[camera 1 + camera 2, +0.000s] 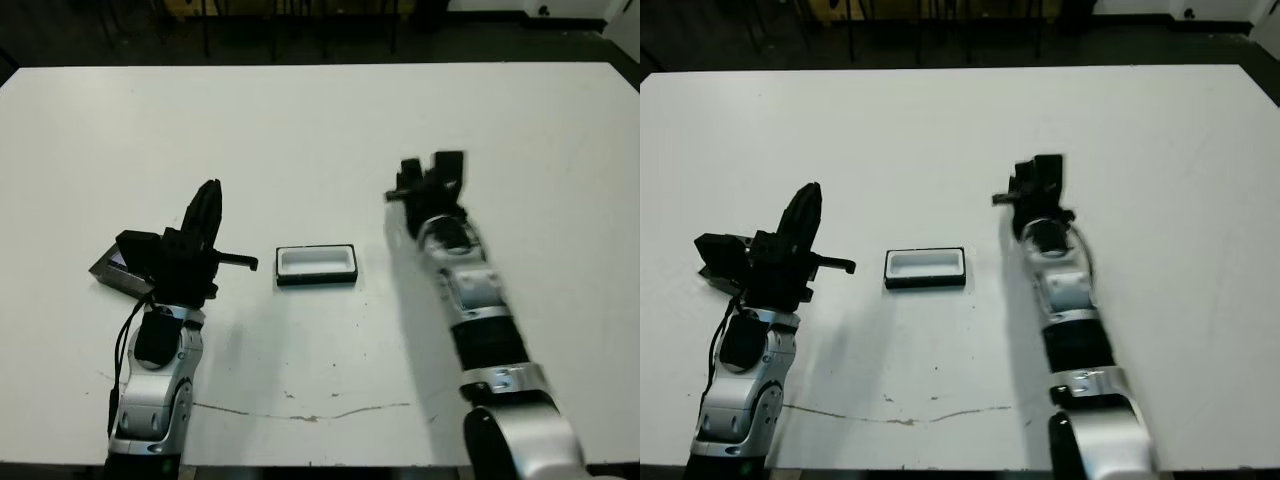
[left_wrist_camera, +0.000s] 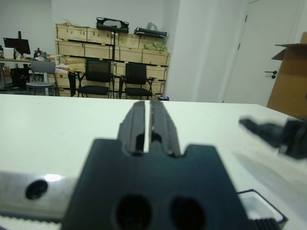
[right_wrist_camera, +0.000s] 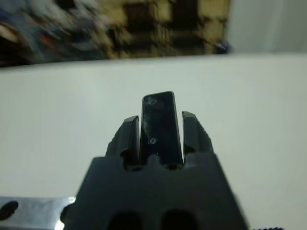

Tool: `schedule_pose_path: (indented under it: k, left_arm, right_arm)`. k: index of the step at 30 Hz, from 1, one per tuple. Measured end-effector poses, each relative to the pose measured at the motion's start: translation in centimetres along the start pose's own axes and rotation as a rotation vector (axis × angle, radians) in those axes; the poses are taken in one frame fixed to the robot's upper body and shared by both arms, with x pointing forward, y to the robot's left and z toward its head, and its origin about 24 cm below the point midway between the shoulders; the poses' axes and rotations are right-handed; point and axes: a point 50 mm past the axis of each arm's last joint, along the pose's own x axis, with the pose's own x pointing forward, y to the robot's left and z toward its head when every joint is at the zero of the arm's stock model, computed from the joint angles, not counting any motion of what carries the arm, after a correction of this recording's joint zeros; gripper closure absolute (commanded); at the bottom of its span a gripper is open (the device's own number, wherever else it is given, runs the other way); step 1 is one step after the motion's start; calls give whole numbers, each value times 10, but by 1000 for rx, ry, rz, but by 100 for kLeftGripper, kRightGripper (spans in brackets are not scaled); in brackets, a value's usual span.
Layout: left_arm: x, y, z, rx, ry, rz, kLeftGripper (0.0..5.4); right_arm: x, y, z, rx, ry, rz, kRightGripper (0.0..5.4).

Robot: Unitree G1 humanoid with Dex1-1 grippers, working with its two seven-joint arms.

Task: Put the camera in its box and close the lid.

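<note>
White table (image 1: 320, 120): right end effector (image 3: 160, 125) clamps the slim glossy black camera (image 3: 160, 124); left end effector (image 2: 148, 122) closed, empty.

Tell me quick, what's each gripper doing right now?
Left gripper: closed, holding nothing.
Right gripper: closed on the camera, held above the table.

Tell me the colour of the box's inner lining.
White, inside the black box; clearest in the left eye view.
</note>
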Motion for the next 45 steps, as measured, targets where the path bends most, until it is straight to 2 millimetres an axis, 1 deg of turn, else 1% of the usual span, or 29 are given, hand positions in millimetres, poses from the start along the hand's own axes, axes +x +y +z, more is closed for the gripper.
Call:
schedule_pose_path:
  k: [3, 5, 10, 13, 16, 20, 23, 26, 31, 37, 45]
  left_arm:
    - [0, 0, 0, 6, -1, -1, 540]
    - [0, 0, 0, 12, 0, 2, 540]
    - [0, 0, 0, 12, -4, 3, 540]
    - [0, 0, 0, 11, -4, 4, 540]
    - [0, 0, 0, 11, -4, 6, 540]
    - [-1, 0, 0, 11, -6, 7, 540]
    - [-1, 0, 1, 12, -11, 8, 540]
    - [-1, 0, 1, 13, -13, 8, 540]
    - [-1, 2, 2, 18, -19, 16, 540]
    - [-2, 6, 2, 26, -20, 29, 540]
    - [-2, 7, 3, 32, -18, 33, 540]
  right_arm:
    - [-8, 1, 19, 16, -26, 125, 447]
    - [-12, 0, 26, 41, -26, 209, 447]
    - [-18, -3, 30, 96, 61, 353, 447]
    - [-20, -2, 36, 83, 93, 465, 447]
    - [-20, 1, 41, 24, 121, 594, 447]
    - [-16, 3, 40, -95, 164, 783, 447]
    - [-14, 4, 39, -175, 176, 882, 447]
    - [-12, 12, 36, -228, 216, 960, 447]
    - [-12, 26, 38, -304, 267, 1076, 447]
    - [-10, 38, 32, -403, 313, 1114, 447]
    - [-4, 48, 12, -432, 387, 1134, 447]
